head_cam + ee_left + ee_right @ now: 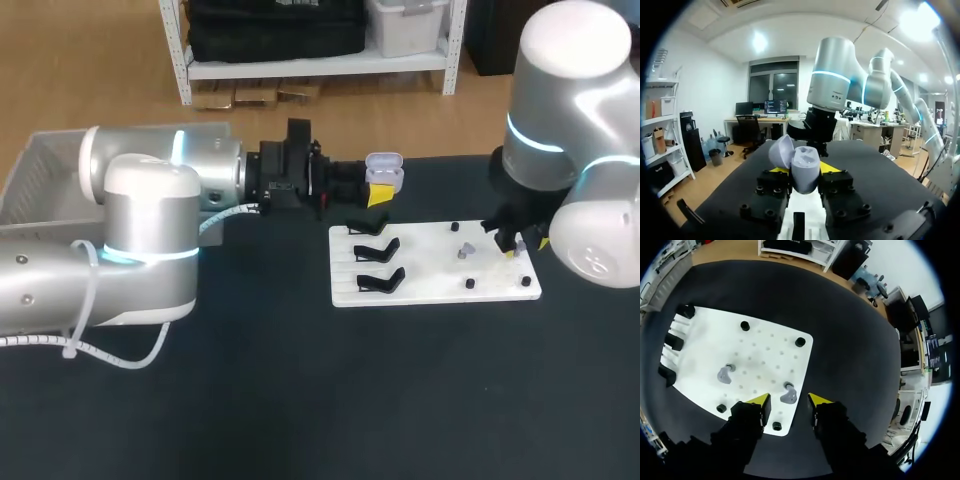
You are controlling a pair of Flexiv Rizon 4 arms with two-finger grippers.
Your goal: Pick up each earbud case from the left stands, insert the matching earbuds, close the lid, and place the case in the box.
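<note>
Earbud case, lid open, in left gripper

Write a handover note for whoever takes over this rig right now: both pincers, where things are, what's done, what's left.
Left pincer: shut on the earbud case, lid open, held above the table behind the white board.
Right pincer: open, over one earbud on the board; the second earbud sits nearer the stands.
Done: case taken up; the three black stands are empty.
Left: insert both earbuds, close the lid, put the case in the box.
</note>
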